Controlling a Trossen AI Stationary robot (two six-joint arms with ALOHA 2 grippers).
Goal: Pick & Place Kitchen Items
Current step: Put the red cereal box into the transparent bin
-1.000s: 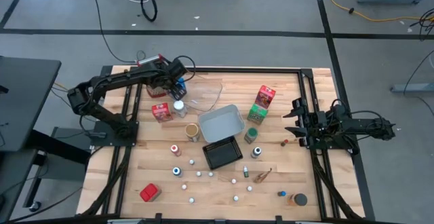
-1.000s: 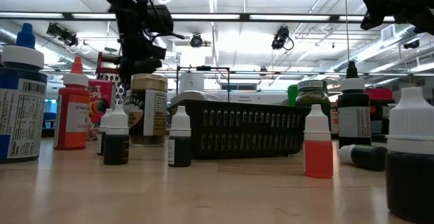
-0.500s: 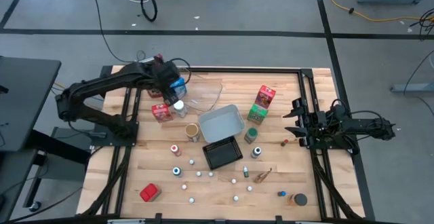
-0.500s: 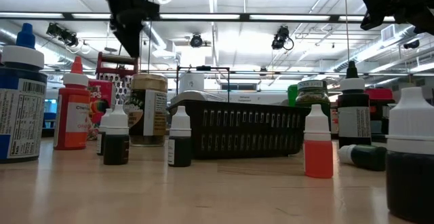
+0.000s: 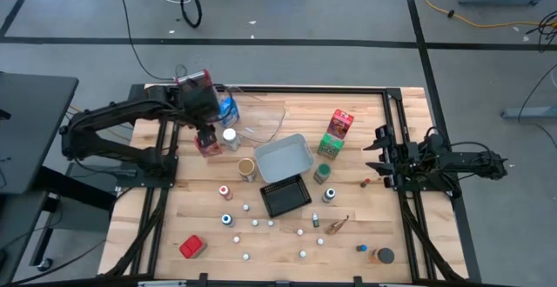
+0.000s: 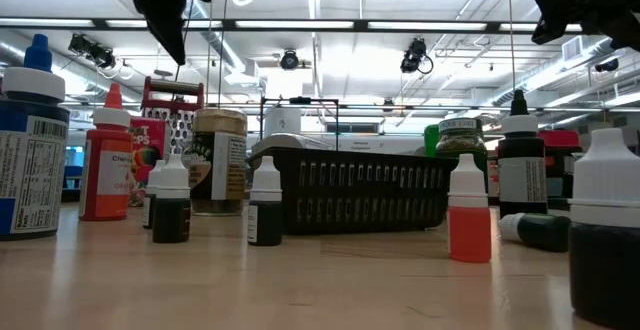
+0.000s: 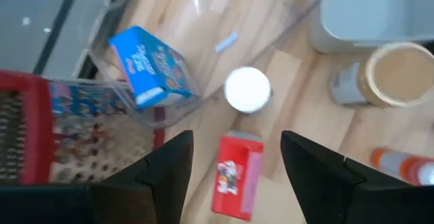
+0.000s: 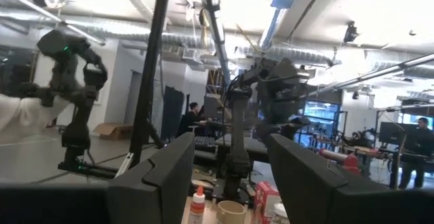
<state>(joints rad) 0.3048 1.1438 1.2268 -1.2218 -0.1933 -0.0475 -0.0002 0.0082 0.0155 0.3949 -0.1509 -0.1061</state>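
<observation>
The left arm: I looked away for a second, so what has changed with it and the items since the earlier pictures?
The left gripper, open and empty, has drawn back from the blue carton in the clear tray toward the table's left edge and risen; it now hovers over the red carton. The cartons, bottles, trays and the parked right gripper stayed put.

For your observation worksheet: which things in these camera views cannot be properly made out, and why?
- High view: labels on the tiny white-capped bottles are too small to read.
- Low view: contents of the black slatted basket are hidden by its wall.
- Left wrist view: the metal grater with red top is cut off by the edge.
</observation>
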